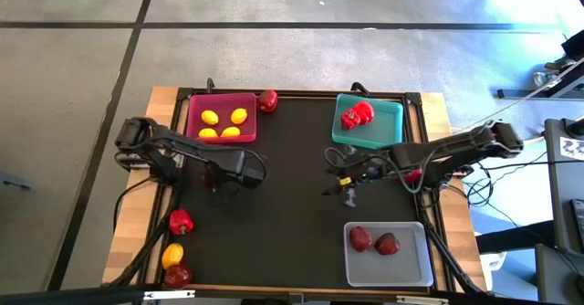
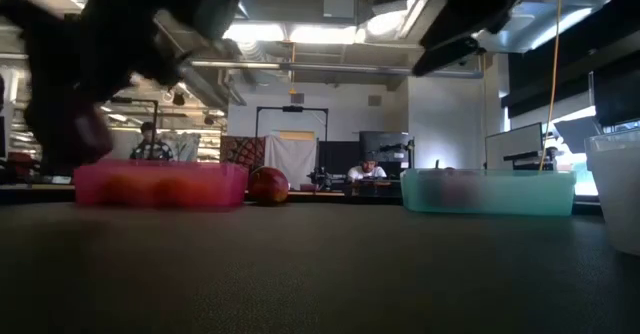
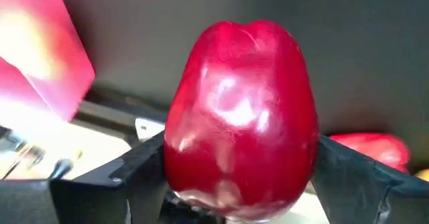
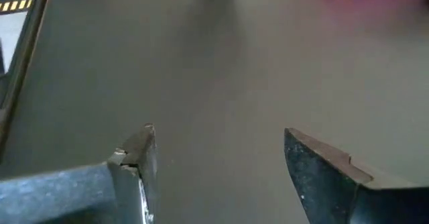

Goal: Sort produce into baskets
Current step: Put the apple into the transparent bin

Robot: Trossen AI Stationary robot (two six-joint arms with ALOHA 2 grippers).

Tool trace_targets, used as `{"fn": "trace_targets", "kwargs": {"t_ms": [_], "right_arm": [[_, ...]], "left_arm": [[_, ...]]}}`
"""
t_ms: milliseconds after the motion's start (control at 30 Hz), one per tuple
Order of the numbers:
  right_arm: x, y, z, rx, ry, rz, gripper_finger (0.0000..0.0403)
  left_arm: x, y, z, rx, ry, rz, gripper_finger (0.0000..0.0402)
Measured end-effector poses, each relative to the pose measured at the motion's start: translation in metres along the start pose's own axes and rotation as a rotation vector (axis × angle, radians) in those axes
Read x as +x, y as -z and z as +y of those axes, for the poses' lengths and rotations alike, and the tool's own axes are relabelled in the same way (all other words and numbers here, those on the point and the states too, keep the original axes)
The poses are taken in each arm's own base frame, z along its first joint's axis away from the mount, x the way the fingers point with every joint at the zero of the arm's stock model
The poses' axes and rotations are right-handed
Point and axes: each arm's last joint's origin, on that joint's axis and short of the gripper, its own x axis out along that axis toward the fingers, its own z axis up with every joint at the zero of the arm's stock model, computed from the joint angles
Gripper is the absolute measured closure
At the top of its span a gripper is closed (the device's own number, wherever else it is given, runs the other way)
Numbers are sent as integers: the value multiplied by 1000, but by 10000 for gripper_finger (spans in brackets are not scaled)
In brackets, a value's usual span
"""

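Two dark, near-black arms of jointed tubular links show at mid-left and mid-right of the high view, with black cables looping beside each. The right pincer (image 4: 218,163) has flat, wedge-shaped black fingers (image 4: 137,157) with pale, worn edges at their tips.

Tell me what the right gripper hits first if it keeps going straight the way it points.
Probably nothing soon: the open right gripper points left across bare mat. Farther along that line sits the left gripper holding a pepper, though depth is unclear.
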Motion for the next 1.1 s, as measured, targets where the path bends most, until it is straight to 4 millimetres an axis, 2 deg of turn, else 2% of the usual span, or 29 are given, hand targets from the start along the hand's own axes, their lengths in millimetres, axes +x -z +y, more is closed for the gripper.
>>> {"fn": "trace_targets", "kwargs": {"t_ms": [200, 367, 633, 933, 1100], "right_arm": [[-16, 0, 0, -7, -58, -7, 164], [-17, 1, 0, -6, -80, 6, 164], [-17, -2, 1, -1, -85, -20, 164], [-5, -18, 6, -20, -122, -171, 164], [3, -19, 7, -22, -124, -182, 164]], "left_arm": [[-49, 5, 4, -59, 76, -293, 97], [-77, 5, 6, -63, 173, -579, 96], [-100, -6, 0, 8, 227, -899, 96], [-118, -15, -8, 42, 227, -1123, 96], [-119, -21, -10, 52, 230, -1192, 96]]}}
